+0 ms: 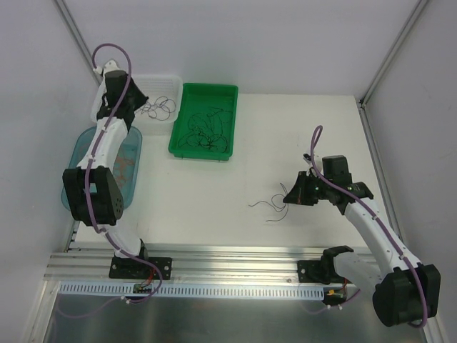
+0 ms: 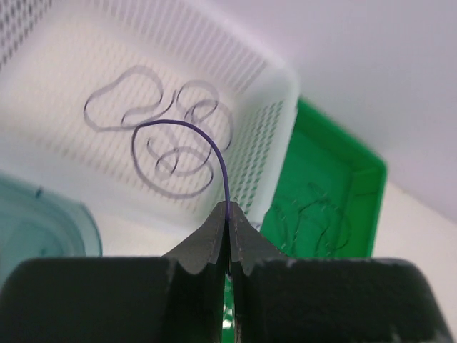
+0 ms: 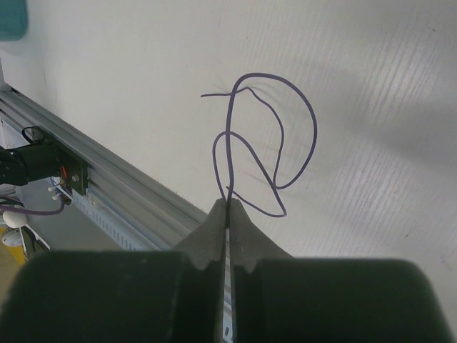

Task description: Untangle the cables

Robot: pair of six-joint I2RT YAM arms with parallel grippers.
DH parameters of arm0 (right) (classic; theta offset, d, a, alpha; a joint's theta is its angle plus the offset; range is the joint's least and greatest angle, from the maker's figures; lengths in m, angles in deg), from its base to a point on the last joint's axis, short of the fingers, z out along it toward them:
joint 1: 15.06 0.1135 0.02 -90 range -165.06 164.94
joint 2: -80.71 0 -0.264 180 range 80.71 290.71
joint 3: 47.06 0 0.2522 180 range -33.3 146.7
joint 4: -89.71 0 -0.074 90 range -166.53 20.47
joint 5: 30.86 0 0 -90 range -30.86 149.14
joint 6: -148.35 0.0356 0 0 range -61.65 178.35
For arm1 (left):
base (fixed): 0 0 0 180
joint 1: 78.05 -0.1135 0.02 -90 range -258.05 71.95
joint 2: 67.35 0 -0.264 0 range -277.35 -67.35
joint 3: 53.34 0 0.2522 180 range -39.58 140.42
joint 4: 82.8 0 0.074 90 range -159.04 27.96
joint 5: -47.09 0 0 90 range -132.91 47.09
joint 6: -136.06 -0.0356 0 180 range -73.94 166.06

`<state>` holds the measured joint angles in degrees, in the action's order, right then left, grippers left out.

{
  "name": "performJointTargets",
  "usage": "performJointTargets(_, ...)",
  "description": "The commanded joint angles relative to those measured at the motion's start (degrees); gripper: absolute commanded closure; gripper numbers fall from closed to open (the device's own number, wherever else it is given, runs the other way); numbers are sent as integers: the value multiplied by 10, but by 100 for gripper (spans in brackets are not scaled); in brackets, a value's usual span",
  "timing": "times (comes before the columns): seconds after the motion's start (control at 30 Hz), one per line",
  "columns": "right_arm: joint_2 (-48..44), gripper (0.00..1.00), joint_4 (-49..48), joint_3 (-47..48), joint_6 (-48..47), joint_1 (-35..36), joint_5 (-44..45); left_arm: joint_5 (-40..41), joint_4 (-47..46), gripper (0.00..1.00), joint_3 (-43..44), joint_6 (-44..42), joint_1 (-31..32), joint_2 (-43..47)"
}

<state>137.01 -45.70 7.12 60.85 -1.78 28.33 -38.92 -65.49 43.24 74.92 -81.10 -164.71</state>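
My left gripper (image 2: 227,207) is shut on one thin purple cable (image 2: 214,139) and holds it over the white basket (image 2: 282,78), where other purple cables (image 2: 143,107) lie in loops. In the top view this gripper (image 1: 137,106) is at the basket's (image 1: 166,80) left side. My right gripper (image 3: 228,204) is shut on a curling purple cable (image 3: 311,121) just above the table. In the top view it (image 1: 288,197) is right of centre, and the cable's loose ends (image 1: 265,207) trail left on the table. Black cables (image 1: 203,130) lie in the green tray (image 1: 187,89).
A translucent teal bin (image 1: 80,153) with red-orange wires (image 1: 127,163) stands at the left under my left arm. The aluminium rail (image 1: 228,261) runs along the near edge, and it also shows in the right wrist view (image 3: 107,171). White walls enclose the table.
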Motion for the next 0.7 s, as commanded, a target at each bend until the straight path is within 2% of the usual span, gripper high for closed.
performJointTargets(0.0,-16,99,10,15,-6,3,-10,-6,9,100,96,-23,-14,-40)
performJointTargets(0.03,-18,99,11,16,-5,3,-9,-6,11,100,116,-21,-18,-55)
performJointTargets(0.07,-22,99,15,16,-5,3,-8,1,13,91,153,-21,-21,-69)
performJointTargets(0.17,-26,99,22,19,-6,3,-8,6,15,61,209,-24,-27,-124)
performJointTargets(0.2,-28,99,24,25,-7,3,-10,2,16,40,216,-24,-28,-138)
performJointTargets(0.3,-29,99,26,37,-9,3,-12,-37,16,13,201,-32,-27,-121)
performJointTargets(0.4,-26,99,24,52,-12,9,-14,-88,15,1,137,-43,-12,-64)
performJointTargets(0.5,-21,99,20,64,-15,20,-18,-149,16,1,55,-78,13,10)
performJointTargets(0.67,-3,99,1,93,-35,54,-38,-255,15,1,-99,-105,109,155)
